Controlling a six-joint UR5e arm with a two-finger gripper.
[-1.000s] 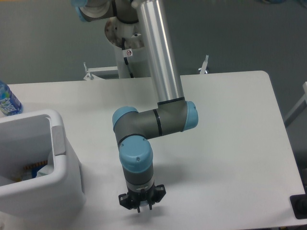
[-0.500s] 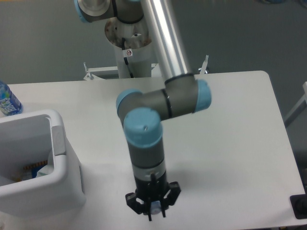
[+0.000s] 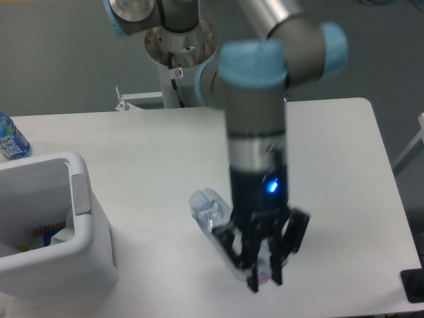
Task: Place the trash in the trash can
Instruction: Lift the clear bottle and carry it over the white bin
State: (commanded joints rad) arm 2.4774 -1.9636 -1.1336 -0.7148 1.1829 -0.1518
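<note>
My gripper [image 3: 264, 281] hangs high above the table's front middle, close to the camera, shut on a flattened clear plastic bottle [image 3: 209, 207]. The bottle slants up and to the left from the fingers, and its whitish cap end sits between them. The trash can [image 3: 78, 192], a large white bin with a thick rim, stands at the left front of the table, well to the left of the gripper. Inside it lies something white with bits of blue and orange [image 3: 56, 235]; whether that is the crumpled wrapper I cannot tell.
An upright blue-labelled water bottle [image 3: 10, 138] stands at the far left edge behind the bin. The robot base [image 3: 177, 48] rises behind the table's back edge. A black object [image 3: 413, 286] sits off the front right corner.
The arm has risen toward the camera and shifted right. The flattened bottle, hidden under the gripper before, now hangs in its fingers off the table.
</note>
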